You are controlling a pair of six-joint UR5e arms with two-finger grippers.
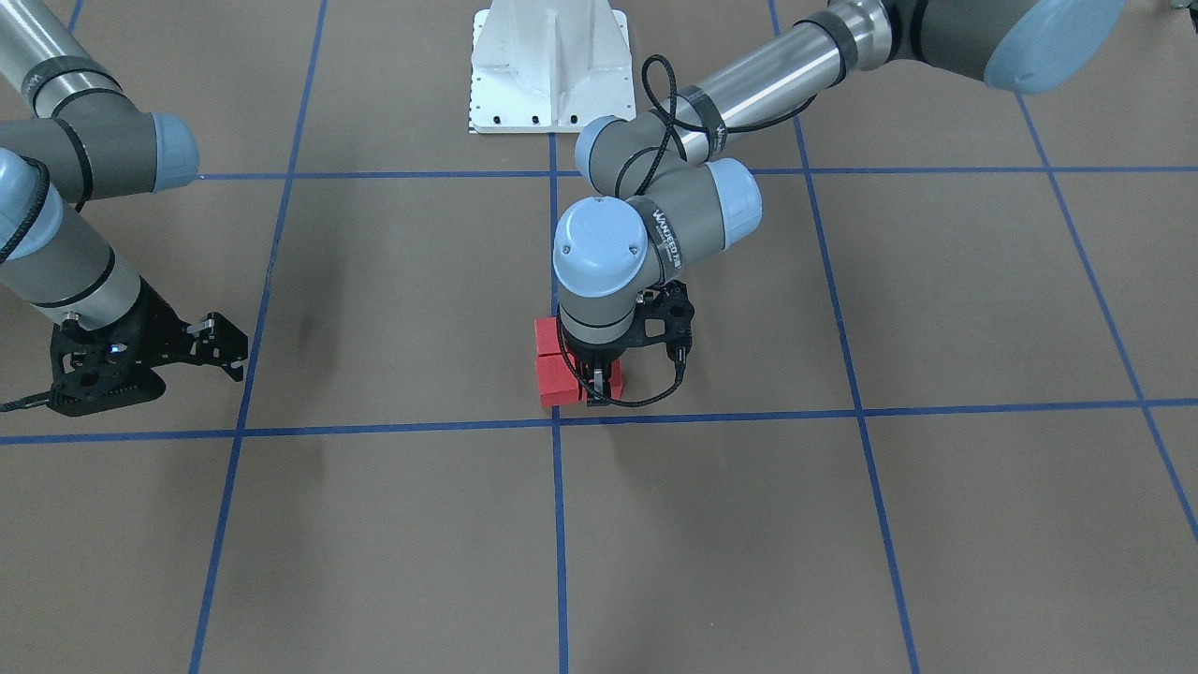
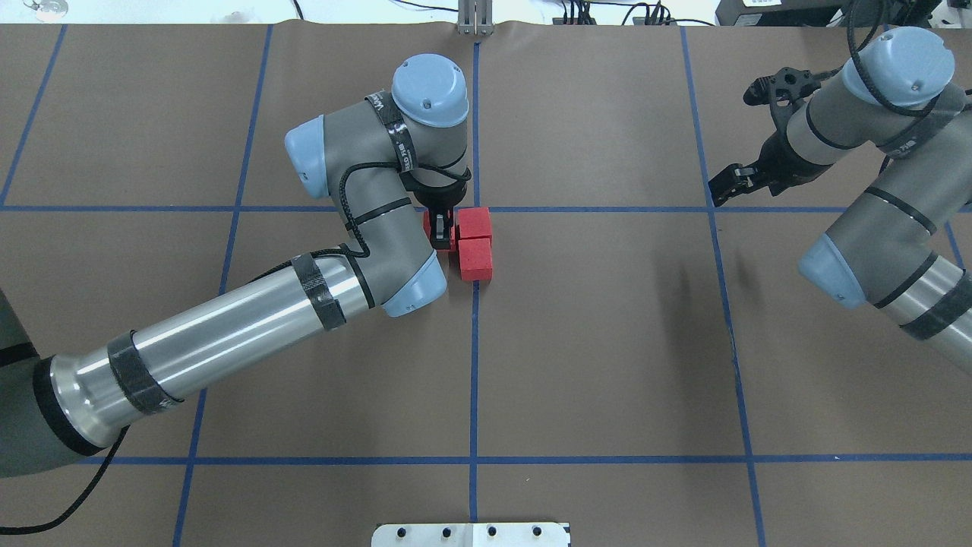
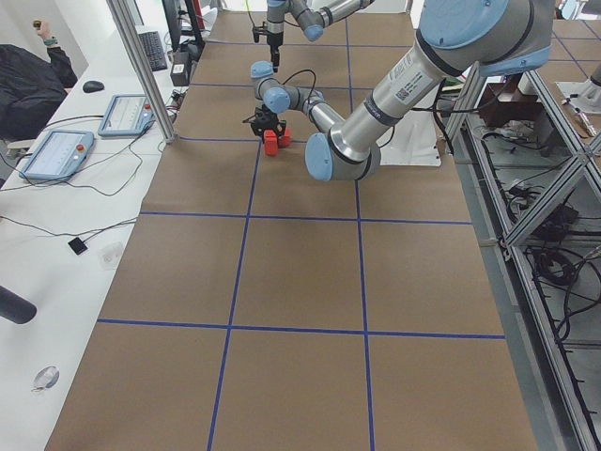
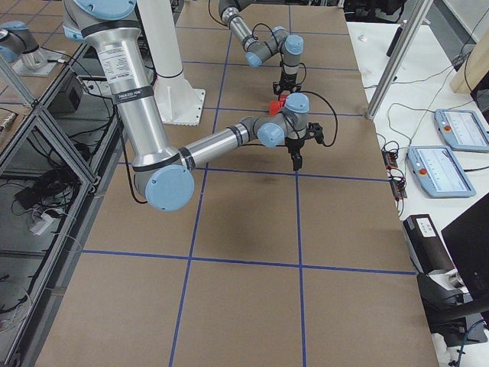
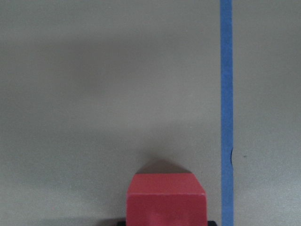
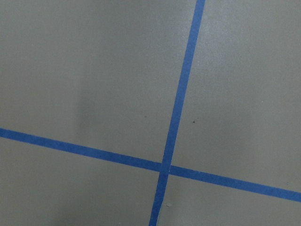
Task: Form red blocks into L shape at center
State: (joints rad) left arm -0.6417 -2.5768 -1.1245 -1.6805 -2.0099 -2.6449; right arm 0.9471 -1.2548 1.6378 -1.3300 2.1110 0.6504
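Two red blocks point(image 2: 474, 224) point(image 2: 476, 260) lie touching in a row just on the robot's side of the center crossing point(image 2: 476, 209), along the blue line. My left gripper point(image 2: 440, 232) points straight down and is opening around the third red block point(image 2: 429, 226), right beside the block nearest the crossing. In the front view the left gripper point(image 1: 597, 386) releases that block point(image 1: 615, 379) next to the pair point(image 1: 557, 360). The left wrist view shows that block point(image 5: 167, 197) on the table. My right gripper point(image 2: 721, 186) point(image 1: 229, 344) is open, empty and far off.
The white pedestal base point(image 1: 552, 65) stands behind the blocks on the robot's side. The left forearm point(image 2: 228, 342) lies low across the left half. The right wrist view shows a tape crossing point(image 6: 164, 167). Tablets point(image 3: 56, 155) lie on the operators' bench.
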